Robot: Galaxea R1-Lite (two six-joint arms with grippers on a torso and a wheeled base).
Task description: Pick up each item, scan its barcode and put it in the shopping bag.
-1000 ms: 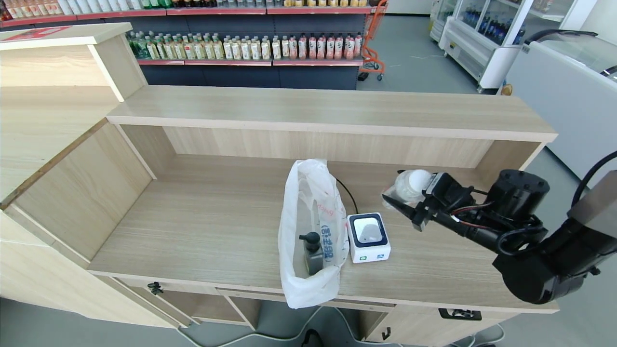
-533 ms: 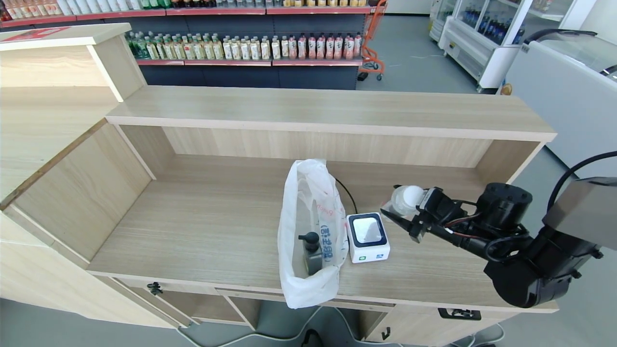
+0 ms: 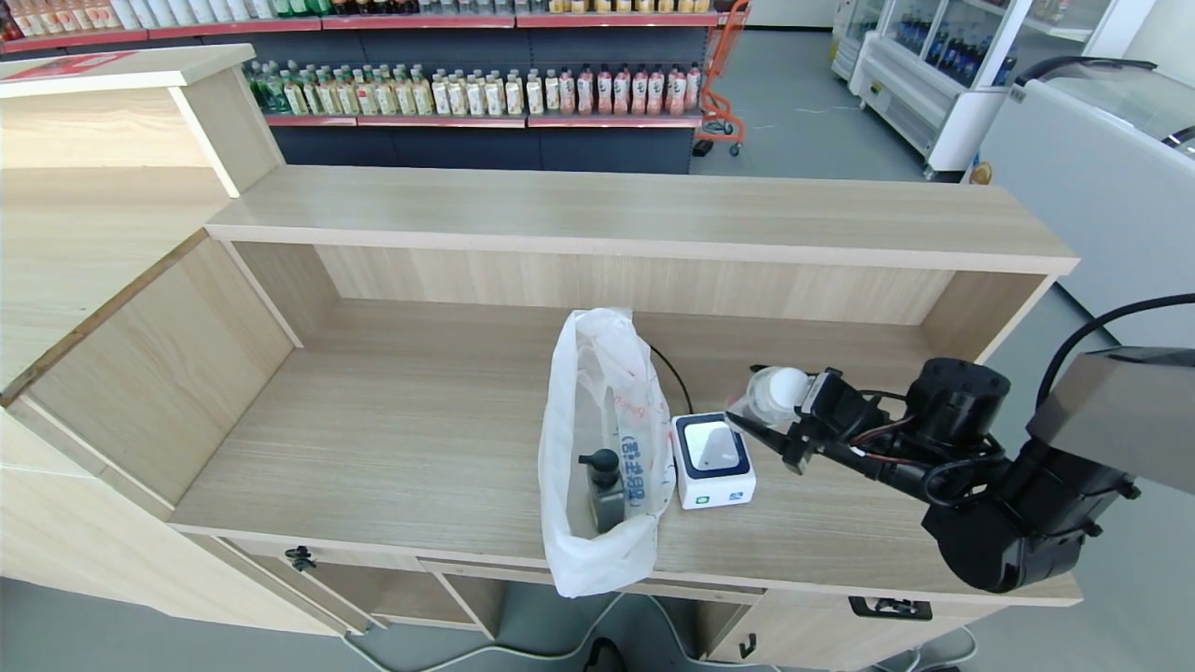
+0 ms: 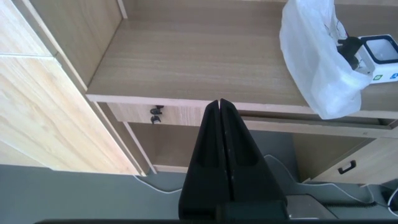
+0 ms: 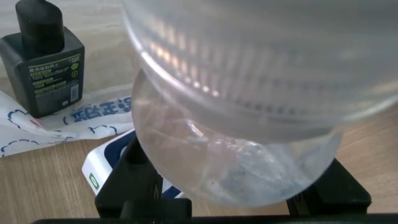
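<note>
On the lower shelf of the light wood checkout counter (image 3: pixel 392 439), centre: white plastic shopping bag (image 3: pixel 602 439) standing open, its bottom drooping over the front edge. Inside it, a dark grey pump-top bottle (image 3: pixel 605 490), upright.

Touching the bag's right side: white box scanner with a dark-framed window (image 3: pixel 712 459), flat on the counter, window facing up, black cable running off behind the bag.

Right gripper (image 3: pixel 758 411): jaws spread about a clear round plastic jar with a white cap (image 3: pixel 782 385) and clamped on it. Jar held tilted, cap turned up toward the head camera, just beside the scanner's far right corner. From the right wrist camera the jar's clear body (image 5: pixel 236 112) sits close over one edge of the scanner (image 5: pixel 102 171), dark bottle (image 5: pixel 45 65) beyond.

Left gripper (image 4: pixel 221 106): fingers pressed together, nothing between them, high in front of the counter's front edge, well left of the bag (image 4: pixel 314 56)
</note>
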